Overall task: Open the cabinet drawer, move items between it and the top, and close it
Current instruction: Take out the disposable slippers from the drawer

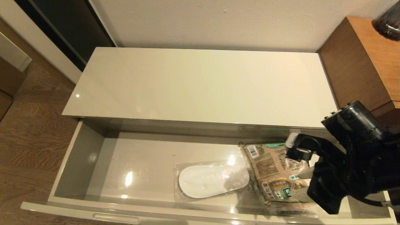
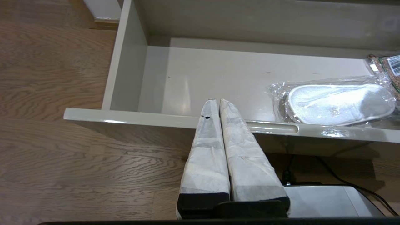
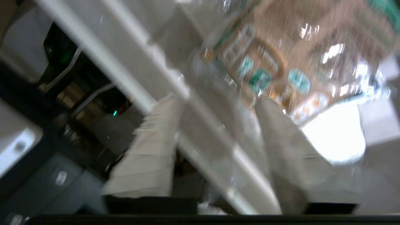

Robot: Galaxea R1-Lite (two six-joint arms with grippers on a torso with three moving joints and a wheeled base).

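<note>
The cabinet drawer (image 1: 78, 162) stands pulled out below the bare glossy cream top (image 1: 200, 84). On its floor lie the clear-wrapped white slippers (image 1: 212, 181) (image 2: 340, 103) and, to their right, the brown grain bag (image 1: 275, 175) (image 3: 297, 53). My right arm (image 1: 343, 175) reaches over the drawer's right end and covers part of the bag. In the right wrist view my right gripper (image 3: 215, 99) is open, the drawer's front rim (image 3: 175, 84) runs between its fingers, and nothing is held. My left gripper (image 2: 218, 100) hangs shut, low in front of the drawer's front panel (image 2: 131, 115).
A taller brown wooden cabinet (image 1: 368, 62) stands against the low cabinet's right end, with a dark object (image 1: 389, 18) on it. Wooden floor (image 1: 28, 140) lies to the left. My base (image 2: 328, 200) sits just in front of the drawer.
</note>
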